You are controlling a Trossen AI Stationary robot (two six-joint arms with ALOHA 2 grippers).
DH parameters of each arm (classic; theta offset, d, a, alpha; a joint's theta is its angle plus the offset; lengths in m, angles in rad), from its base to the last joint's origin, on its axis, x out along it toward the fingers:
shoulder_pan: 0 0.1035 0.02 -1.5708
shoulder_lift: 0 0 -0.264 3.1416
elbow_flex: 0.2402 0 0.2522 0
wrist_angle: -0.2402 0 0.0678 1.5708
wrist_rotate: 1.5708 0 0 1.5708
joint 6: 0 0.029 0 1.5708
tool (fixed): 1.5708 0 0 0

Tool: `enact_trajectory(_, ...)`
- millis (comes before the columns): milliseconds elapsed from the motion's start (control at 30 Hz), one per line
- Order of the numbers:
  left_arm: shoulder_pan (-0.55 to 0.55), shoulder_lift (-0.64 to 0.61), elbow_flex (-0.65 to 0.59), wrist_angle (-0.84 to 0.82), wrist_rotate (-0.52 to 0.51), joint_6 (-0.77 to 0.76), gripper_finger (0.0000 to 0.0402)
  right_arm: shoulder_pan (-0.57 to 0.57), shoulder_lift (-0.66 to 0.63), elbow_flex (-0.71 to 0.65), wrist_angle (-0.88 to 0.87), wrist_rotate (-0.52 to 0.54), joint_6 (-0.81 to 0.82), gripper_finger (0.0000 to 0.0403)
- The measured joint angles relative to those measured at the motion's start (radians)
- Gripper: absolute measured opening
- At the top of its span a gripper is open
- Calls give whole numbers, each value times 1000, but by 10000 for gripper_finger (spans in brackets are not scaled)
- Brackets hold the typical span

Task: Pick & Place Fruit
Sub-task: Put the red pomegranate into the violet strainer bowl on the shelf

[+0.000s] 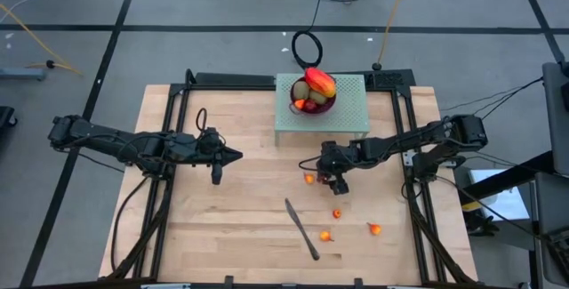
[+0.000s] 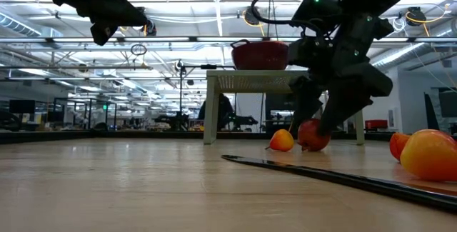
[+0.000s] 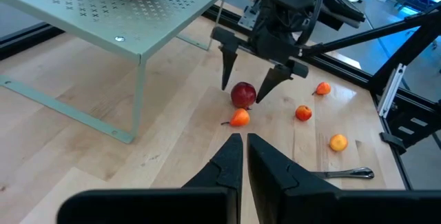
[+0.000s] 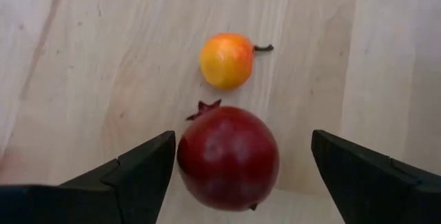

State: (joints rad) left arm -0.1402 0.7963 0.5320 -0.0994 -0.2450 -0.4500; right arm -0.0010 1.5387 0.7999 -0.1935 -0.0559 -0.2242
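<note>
Dark red round fruit (image 4: 228, 158) (crowned), glossy, smooth

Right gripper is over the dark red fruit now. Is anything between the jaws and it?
Nothing visible. The right gripper has its jaws open on either side of the dark red fruit, with bare table between. The small orange fruit lies just beyond it, outside the jaws.

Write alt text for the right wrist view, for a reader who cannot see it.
The right gripper is open, its two dark fingers standing on either side of a dark red round fruit on the wooden table, not touching it. Just beyond the red fruit lies a small orange fruit with a short stem, apart from it.
</note>
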Motion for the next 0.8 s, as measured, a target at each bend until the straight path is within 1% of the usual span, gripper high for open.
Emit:
enact_trajectory(100,0,0,0,0,-1,0,21,0,0,-1,10,-5,-5,334)
enact_trajectory(167,0,0,0,0,-5,0,21,0,4,-1,12,-29,-2,334)
enact_trajectory(300,0,0,0,0,-22,0,21,0,55,-1,21,-28,-3,334)
enact_trajectory(433,0,0,0,0,-23,-1,21,7,97,1,71,-23,-6,334)
enact_trajectory(700,0,0,1,0,-23,-3,21,7,85,1,75,-20,-1,334)
enact_trajectory(800,1,0,1,0,-23,0,21,7,71,-1,33,-20,1,334)
